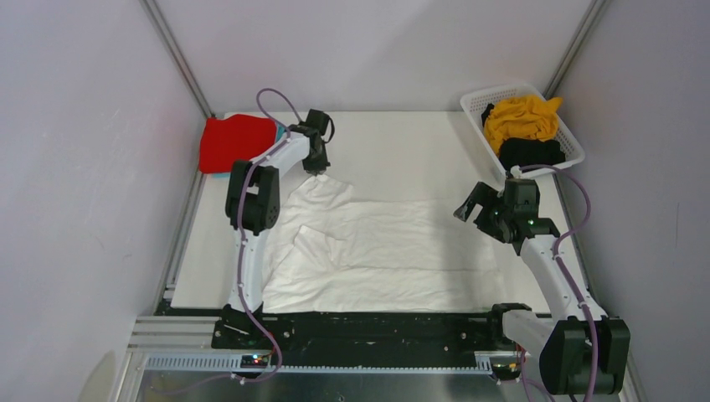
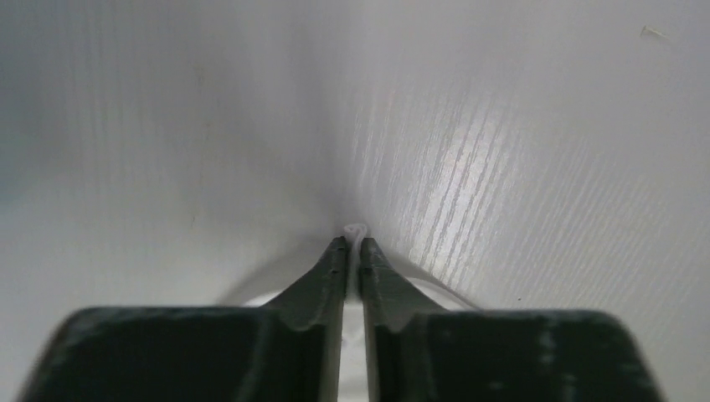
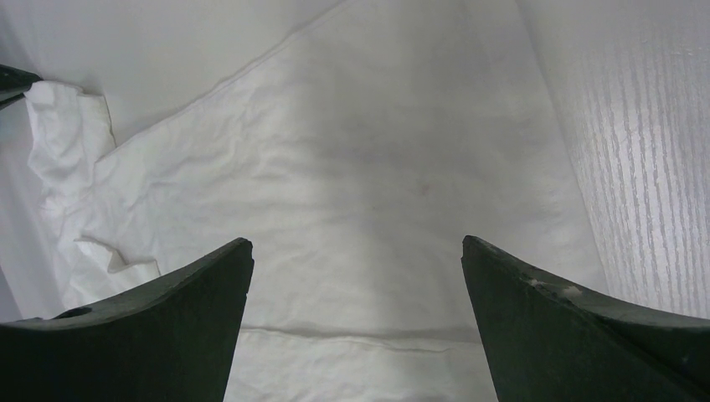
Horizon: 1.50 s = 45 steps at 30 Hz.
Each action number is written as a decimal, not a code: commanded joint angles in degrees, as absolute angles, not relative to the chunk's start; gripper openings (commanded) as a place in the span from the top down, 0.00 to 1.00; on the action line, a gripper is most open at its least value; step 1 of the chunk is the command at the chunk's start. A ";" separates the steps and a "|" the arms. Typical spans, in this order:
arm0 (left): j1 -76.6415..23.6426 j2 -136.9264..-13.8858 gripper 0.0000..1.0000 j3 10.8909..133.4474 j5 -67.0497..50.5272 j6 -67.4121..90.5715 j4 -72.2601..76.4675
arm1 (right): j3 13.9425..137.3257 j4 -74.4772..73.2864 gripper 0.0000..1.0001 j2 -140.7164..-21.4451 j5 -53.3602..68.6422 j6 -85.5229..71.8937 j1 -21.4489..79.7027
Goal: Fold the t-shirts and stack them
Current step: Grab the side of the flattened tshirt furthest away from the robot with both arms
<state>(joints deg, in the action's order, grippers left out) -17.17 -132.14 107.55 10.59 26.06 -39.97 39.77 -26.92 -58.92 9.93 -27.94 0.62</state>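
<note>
- At the far left corner of the table [image 1: 402,138] I see the red t-shirt [image 1: 237,142] folded into a compact block. It lies on the light blue t-shirt [image 1: 213,173], of which only a thin edge shows.
- Just right of that pile, my left gripper [image 1: 316,171] points down at the far left corner of the white t-shirt [image 1: 377,251]. In the left wrist view its fingers [image 2: 335,268] are drawn almost together, with a small nub of white cloth [image 2: 355,228] pinched between the tips, so I read it as gripping the white t-shirt's corner.
- The white t-shirt lies spread across the middle of the table, mostly flat. It has wrinkles and a bunched fold towards its left side, and its near edge lies along the table's near edge.
- My right gripper [image 1: 470,206] hangs over the shirt's right end. From the right wrist camera its fingers [image 3: 167,310] stand wide apart, holding nothing, with the white cloth [image 3: 360,167] flat beneath them.
- At the far right corner sits the white basket [image 1: 477,104], tilted. The mustard yellow t-shirt [image 1: 523,117] is crumpled inside towards the far end, and the black t-shirt [image 1: 530,152] is bunched at the near end. The two are touching.
</note>
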 commanded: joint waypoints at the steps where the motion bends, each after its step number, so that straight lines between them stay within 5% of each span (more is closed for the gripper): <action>1: -17.57 -133.15 0.96 110.26 11.91 23.58 -42.89 | 39.64 -25.18 0.01 -57.93 9.39 -26.62 0.53; 9: -17.66 -131.77 1.00 110.36 12.27 23.44 -42.74 | 42.84 -25.82 0.00 -61.19 -2.48 -25.93 2.38; 26: -18.08 -126.52 1.00 107.70 14.03 25.57 -42.05 | 81.21 -36.99 0.01 -109.21 -25.37 -27.62 9.79; 34: -18.11 -124.82 1.00 106.18 14.46 25.62 -41.31 | 88.86 -46.23 0.02 -118.67 -28.34 -30.92 10.46; 45: -18.11 -123.27 1.00 104.72 15.07 26.06 -40.71 | 81.43 -47.95 0.26 -114.34 -29.76 -34.63 8.40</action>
<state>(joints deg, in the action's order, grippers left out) -17.82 -128.18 105.21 13.47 25.43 -41.63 84.16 -44.75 -116.25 -27.29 -32.34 9.78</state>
